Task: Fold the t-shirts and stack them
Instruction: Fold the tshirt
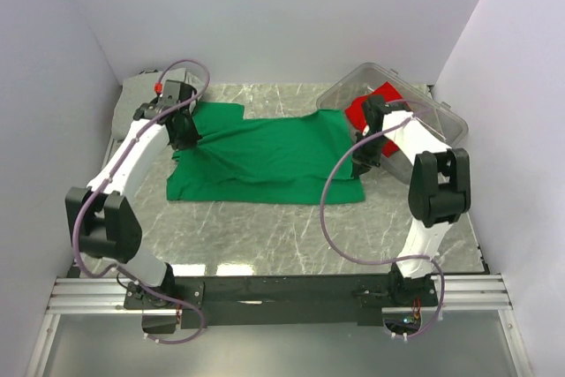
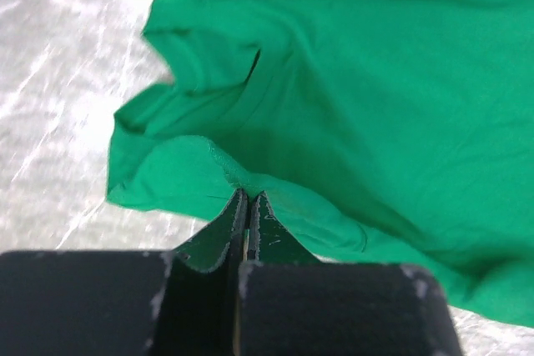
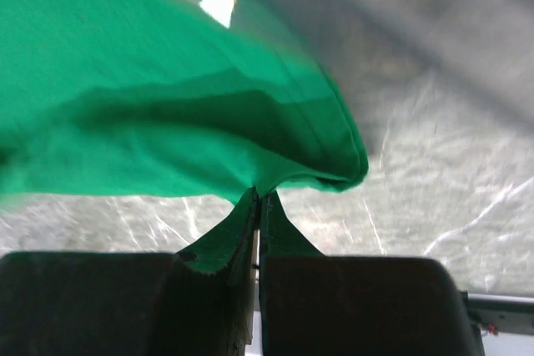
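Stretching from side to side, the green t-shirt (image 1: 265,161) lies spread on the table (image 1: 265,236) between the two arms. Its long way runs from the left gripper (image 2: 248,199) to the right gripper (image 3: 257,196), so each arm is close to its own end. Both grippers are pressed tight on a bit of green cloth (one pinch at each side edge). The shirt spreads away in front of each gripper. The red t-shirt (image 1: 371,110) sits in the clear bin (image 1: 446,121), far right.
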Robot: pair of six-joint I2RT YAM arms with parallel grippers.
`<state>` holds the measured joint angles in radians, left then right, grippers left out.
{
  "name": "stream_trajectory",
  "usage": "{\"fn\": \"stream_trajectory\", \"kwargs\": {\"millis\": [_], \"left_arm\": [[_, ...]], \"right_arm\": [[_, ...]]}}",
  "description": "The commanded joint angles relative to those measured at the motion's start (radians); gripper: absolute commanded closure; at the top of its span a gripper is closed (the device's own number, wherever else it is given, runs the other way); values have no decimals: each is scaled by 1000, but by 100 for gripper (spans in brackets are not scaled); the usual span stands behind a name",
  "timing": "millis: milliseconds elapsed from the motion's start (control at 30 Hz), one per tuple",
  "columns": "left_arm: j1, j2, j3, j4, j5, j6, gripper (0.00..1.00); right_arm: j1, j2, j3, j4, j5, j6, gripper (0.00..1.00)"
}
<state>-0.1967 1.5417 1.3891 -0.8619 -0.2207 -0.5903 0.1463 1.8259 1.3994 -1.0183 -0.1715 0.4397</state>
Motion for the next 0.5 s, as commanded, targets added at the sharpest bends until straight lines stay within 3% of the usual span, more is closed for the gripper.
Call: {"fn": "stream_trajectory", "kwargs": {"millis": [0,467], "left_arm": [[16,52,74,50,35,56,100],[59,204,194,95,83,109,100]], "right_arm": [[-20,54,94,-32,-5,-21,100],[-51,162,210,-32,-6,-36,100]]}}
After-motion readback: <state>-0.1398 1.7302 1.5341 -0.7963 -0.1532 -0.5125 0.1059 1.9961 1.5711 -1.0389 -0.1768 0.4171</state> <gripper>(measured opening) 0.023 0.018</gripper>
